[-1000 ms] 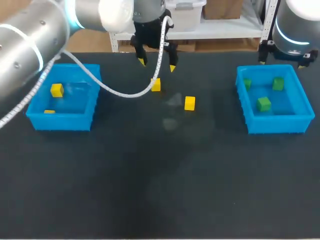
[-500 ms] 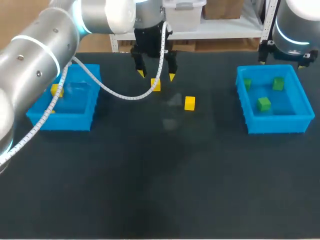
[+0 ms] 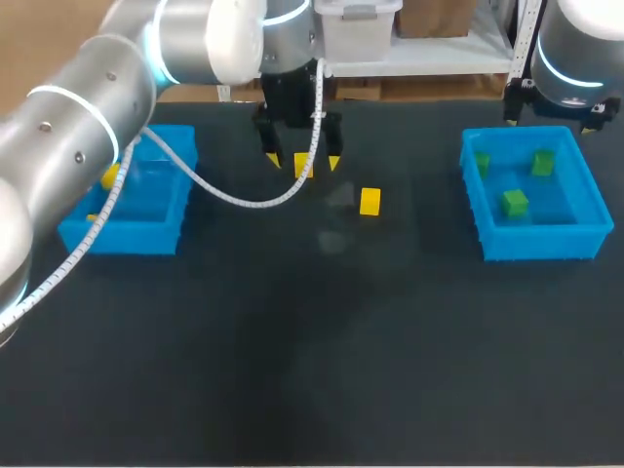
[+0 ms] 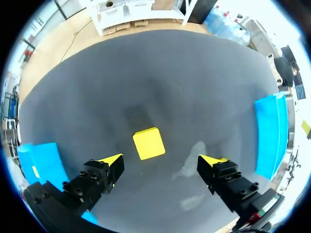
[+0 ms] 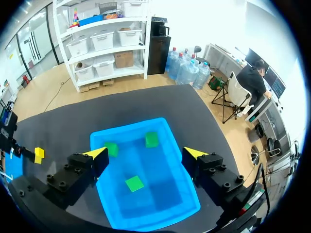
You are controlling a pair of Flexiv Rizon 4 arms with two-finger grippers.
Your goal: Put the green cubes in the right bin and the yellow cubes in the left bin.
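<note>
Left arm (image 3: 146,58) lowers toward yellow cube (image 3: 303,168) on surface (image 3: 390,341); jaws, above and behind cube a second ago, now straddle it (one yellow tip each side, neither touching).

— Can you count the yellow cubes (image 3: 110,176) in the left bin (image 3: 136,237)?
— No. My left arm (image 3: 78,117) covers part of it; only two slivers of them show beside it.

No legible text, number or sign anywhere. Plain, unmarked faces on the yellow cube (image 4: 148,143) between the left pincer's (image 4: 163,161) open tips. Same on the green cubes (image 5: 134,183) in the bin (image 5: 131,127) below the right pincer (image 5: 146,153).
</note>
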